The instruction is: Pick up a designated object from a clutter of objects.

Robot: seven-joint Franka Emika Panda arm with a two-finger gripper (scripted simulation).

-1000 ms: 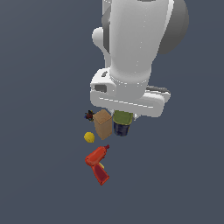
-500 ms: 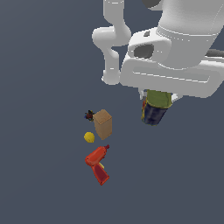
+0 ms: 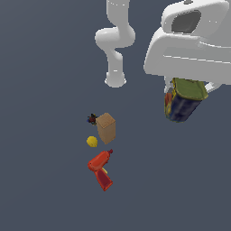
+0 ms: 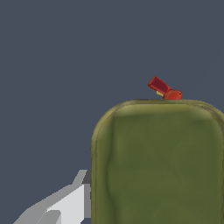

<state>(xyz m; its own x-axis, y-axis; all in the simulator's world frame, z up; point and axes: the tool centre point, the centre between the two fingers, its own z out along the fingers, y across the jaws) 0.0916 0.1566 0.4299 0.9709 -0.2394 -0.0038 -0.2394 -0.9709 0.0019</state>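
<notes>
Under the white wrist housing, high above the dark floor, our gripper (image 3: 189, 85) is closed on the tin can (image 3: 182, 100); we see a pale fingertip in the exterior view, and one pale finger (image 4: 65, 203) beside the can's olive-green top in the wrist view. The can hangs upright, its blue side and red-yellow label facing the exterior view's left, clear of everything else. To finish this lift well, we judge that we should keep the squeeze steady and rise smoothly, since a can held near its top could swing or slip. Well apart, toward the exterior view's left, sits the rest of the clutter: the tan box (image 3: 106, 127), the yellow ball (image 3: 92, 141), the small dark item (image 3: 92, 119) and the red drill (image 3: 101, 169).
</notes>
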